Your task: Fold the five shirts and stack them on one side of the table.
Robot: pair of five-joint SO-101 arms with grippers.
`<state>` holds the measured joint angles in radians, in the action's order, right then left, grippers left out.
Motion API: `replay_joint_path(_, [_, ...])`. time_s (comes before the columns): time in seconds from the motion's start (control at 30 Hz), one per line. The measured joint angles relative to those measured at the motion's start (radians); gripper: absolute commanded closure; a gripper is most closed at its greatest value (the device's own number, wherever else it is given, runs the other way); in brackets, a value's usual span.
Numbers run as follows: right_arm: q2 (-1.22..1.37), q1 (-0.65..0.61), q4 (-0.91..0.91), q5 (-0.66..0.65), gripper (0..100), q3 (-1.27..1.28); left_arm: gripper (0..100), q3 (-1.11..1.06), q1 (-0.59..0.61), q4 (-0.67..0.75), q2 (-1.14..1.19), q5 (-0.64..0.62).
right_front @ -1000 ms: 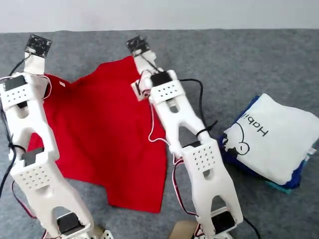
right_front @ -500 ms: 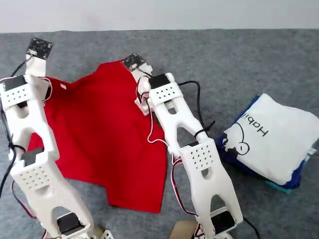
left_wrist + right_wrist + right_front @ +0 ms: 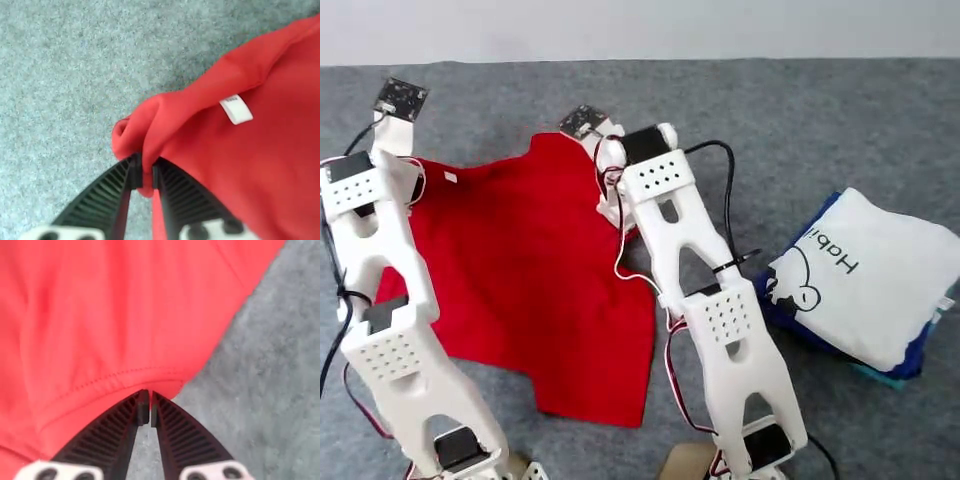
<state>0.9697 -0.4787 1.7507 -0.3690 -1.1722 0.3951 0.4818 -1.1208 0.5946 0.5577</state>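
Red shirt lies spread over the left half of the table. Left gripper is clenched on a bunched corner of it near the far-left edge. Right gripper is pinched tight on its hem, mid-table toward the far edge. Folded stack, white shirt on top, sits by the right edge.

A robot lab bench.
A white plastic left arm and right arm trail loose wires over a grey felt table by a bare wall.
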Motion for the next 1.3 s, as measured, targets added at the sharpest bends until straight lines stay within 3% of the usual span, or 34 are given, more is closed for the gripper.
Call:
replay_joint_path(0.47, [-0.408, -0.066, 0.002, -0.003, 98.0, 0.701, 100, 0.0, 0.0, 0.0, -0.002, 0.0])
replay_joint_path(0.67, [-0.46, -0.064, 0.0, 0.003, 80.9, 0.709, 100, 0.0, 0.0, 0.0, -0.002, 0.0])
replay_joint_path(0.77, [-0.47, -0.04, -0.032, 0.061, 77.3, 0.68, 100, 0.0, 0.0, 0.0, -0.002, 0.0])
replay_joint_path(1.07, [-0.456, 0.037, -0.47, 0.15, 77.5, 0.595, 100, 0.0, 0.0, 0.0, -0.002, 0.0])
replay_joint_path(1.3, [-0.233, 0.034, -0.802, 0.153, 77.5, 0.588, 100, 0.0, 0.0, -0.02, -0.002, 0.0])
